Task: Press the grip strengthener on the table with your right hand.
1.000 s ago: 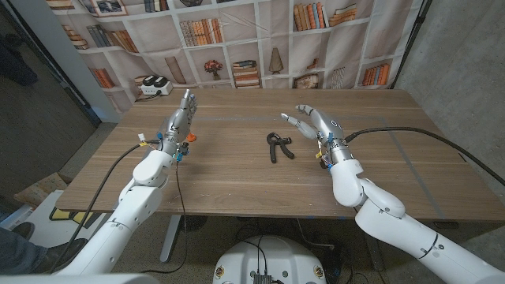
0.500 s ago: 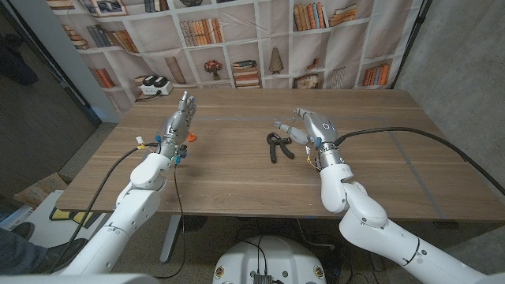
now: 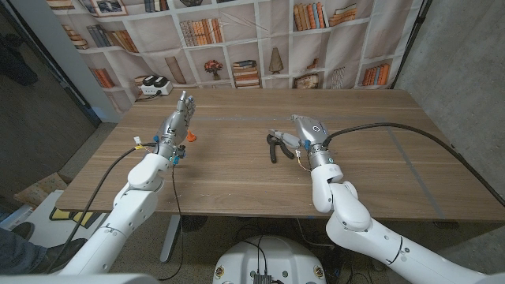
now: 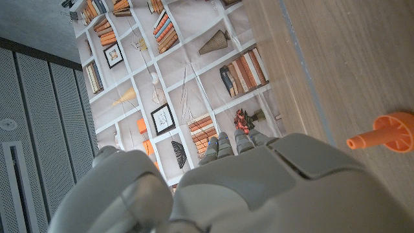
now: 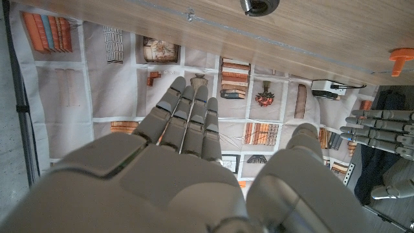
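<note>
Right hand (image 3: 298, 134) open beside grip strengthener (image 3: 276, 145) on table (image 3: 237, 177)

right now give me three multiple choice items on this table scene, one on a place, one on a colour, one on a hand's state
1. Where does the black two-handled grip strengthener lie?
A. near the middle of the wooden table
B. on a shelf
C. on the floor

2. What colour is the small cone-shaped plastic piece by the left hand?
A. blue
B. orange
C. white

3. How is the right hand?
A. holding a book
B. curled into a fist
C. fingers apart, holding nothing, at the strengthener

Answers: 1 A, the head view shows it mid-table; 2 B, it shows orange in the head and left wrist views; 3 C, its fingers spread beside the strengthener's handles, no grasp visible.
</note>
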